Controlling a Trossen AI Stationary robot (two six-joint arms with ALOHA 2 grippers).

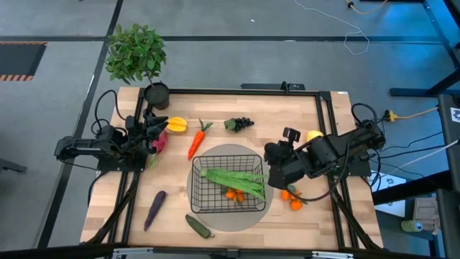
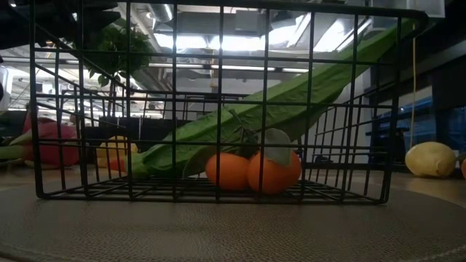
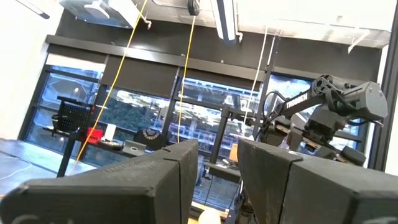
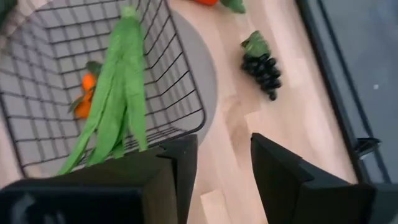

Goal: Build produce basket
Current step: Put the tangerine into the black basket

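Observation:
The black wire basket (image 1: 215, 205) stands on a flat grey round mat (image 1: 251, 219) in the middle of the table. Green beans (image 1: 233, 180) lie slanting in it, one end up against a side wall (image 2: 393, 36), over two tangerines (image 2: 251, 171) on its floor. My right gripper (image 1: 271, 162) is open and empty just outside the basket's right side; its wrist view shows the basket (image 4: 186, 93) and beans (image 4: 118, 93) ahead. My left gripper (image 1: 158, 131) is open and empty at the table's left, above the pink dragon fruit (image 1: 157, 142), beside the yellow pepper (image 1: 177, 125).
On the table lie a carrot (image 1: 195, 141), dark grapes (image 1: 239, 124), a purple eggplant (image 1: 154, 208), a green cucumber (image 1: 199, 226), a lemon (image 1: 314, 134) and more tangerines (image 1: 292, 199) under my right arm. A potted plant (image 1: 135, 54) stands at the far left corner.

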